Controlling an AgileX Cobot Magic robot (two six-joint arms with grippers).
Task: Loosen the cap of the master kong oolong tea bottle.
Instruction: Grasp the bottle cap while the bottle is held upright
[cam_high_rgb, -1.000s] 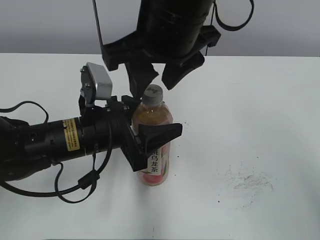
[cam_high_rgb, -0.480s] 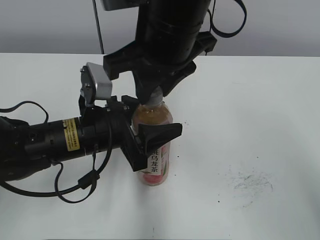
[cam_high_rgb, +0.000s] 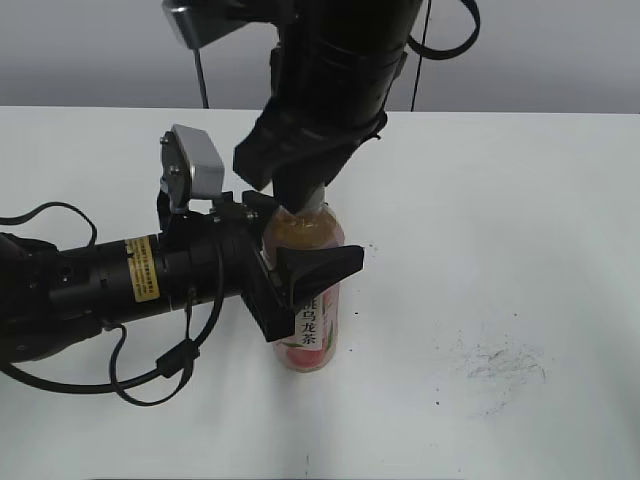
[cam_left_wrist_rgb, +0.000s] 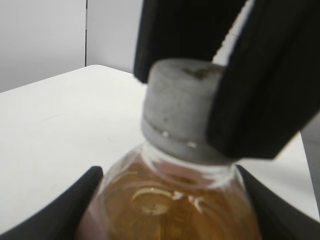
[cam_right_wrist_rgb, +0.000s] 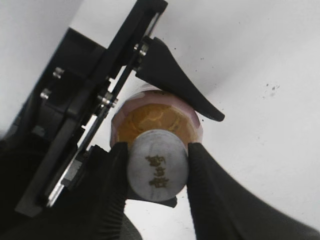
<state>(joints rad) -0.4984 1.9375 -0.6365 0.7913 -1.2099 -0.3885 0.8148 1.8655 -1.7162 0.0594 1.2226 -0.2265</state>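
Nearest, at the lower left of the exterior view, the left arm lies low across the white bench, cables looping off it. Its end effector is clamped around the body of the bottle, one dark finger crossing in front at label height, the other behind. In the left wrist view both fingers sit in the bottom corners, pressed against the bottle's amber shoulder.

The bottle stands upright just left of centre in the exterior view, pink label facing out with a white strip of black characters down it. To its right, on the bare bench, there is a patch of grey scuff marks and a few dark specks.

Above the bottle, the right arm drops in from the top of the frame, and its end effector is closed on the cap, which is mostly hidden there. The right wrist view looks straight down on it: the cap, pale grey with dark characters on top, sits at lower centre with a black finger tight against each side. In the left wrist view the same cap fills the centre, blurred, with dark fingers against it on both sides.

Beyond the bench's far edge is a plain grey wall.
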